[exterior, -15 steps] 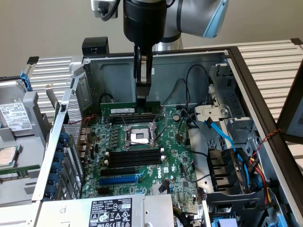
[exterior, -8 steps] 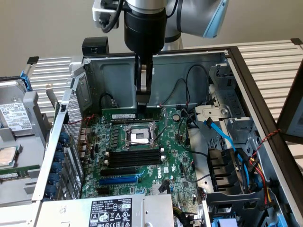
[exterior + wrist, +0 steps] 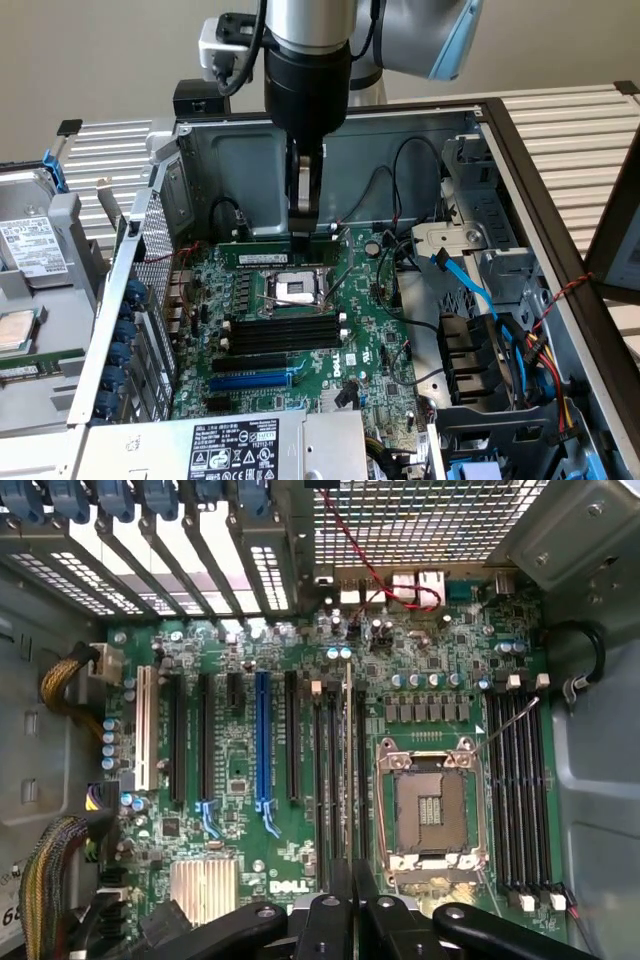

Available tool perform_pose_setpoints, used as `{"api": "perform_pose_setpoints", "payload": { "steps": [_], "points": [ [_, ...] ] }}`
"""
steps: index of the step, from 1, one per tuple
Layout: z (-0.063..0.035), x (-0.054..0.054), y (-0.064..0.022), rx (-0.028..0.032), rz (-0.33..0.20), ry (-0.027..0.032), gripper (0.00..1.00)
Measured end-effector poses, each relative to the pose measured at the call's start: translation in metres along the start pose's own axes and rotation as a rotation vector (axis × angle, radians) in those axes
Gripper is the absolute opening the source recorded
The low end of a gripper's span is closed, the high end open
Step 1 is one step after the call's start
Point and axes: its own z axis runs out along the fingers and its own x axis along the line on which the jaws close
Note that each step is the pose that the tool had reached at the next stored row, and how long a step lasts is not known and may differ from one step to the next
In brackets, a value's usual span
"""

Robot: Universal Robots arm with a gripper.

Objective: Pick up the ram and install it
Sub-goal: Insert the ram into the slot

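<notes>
The ram point(image 3: 265, 241) is a long, narrow green stick standing on edge over the memory slots on the near side of the CPU socket point(image 3: 297, 287), held in the air above the motherboard. My gripper point(image 3: 304, 228) reaches straight down into the open computer case and is shut on the ram near one end. In the wrist view the ram point(image 3: 347, 760) shows edge-on as a thin strip running out from between my gripper point(image 3: 355, 905) fingers, in line with the black slots beside the socket point(image 3: 428, 805). It does not sit in a slot.
Black memory slots point(image 3: 280, 330) lie on the socket's near side, with a blue slot point(image 3: 250, 380) closer still. Blue and black cables point(image 3: 465, 280) and drive bays crowd the exterior view's right. Case walls point(image 3: 400, 150) surround the board. Loose parts lie outside at the exterior view's left.
</notes>
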Motion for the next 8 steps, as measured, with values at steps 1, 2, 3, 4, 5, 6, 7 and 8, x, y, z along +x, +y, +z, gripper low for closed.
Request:
{"api": "perform_pose_setpoints", "payload": {
  "steps": [1,2,3,4,5,6,7,8],
  "points": [
    [0.0019,0.0,-0.0002,0.0,0.0,0.0,0.13],
    [0.0037,0.0,-0.0004,0.0,0.0,0.0001,0.13],
    [0.0054,0.0,-0.0005,0.0,0.0,0.0,0.13],
    [0.0072,0.0,-0.0007,0.0,0.0,0.0,0.13],
    [0.0091,0.0,-0.0009,0.0001,0.0,-0.0001,0.13],
    [0.0109,0.0,-0.0011,0.0,0.0,0.0001,0.13],
    [0.0126,0.0,-0.0012,0.0,0.0,0.0002,0.13],
    [0.0145,0.0,-0.0014,0.0,0.0,0.0002,0.13]
  ]
}}
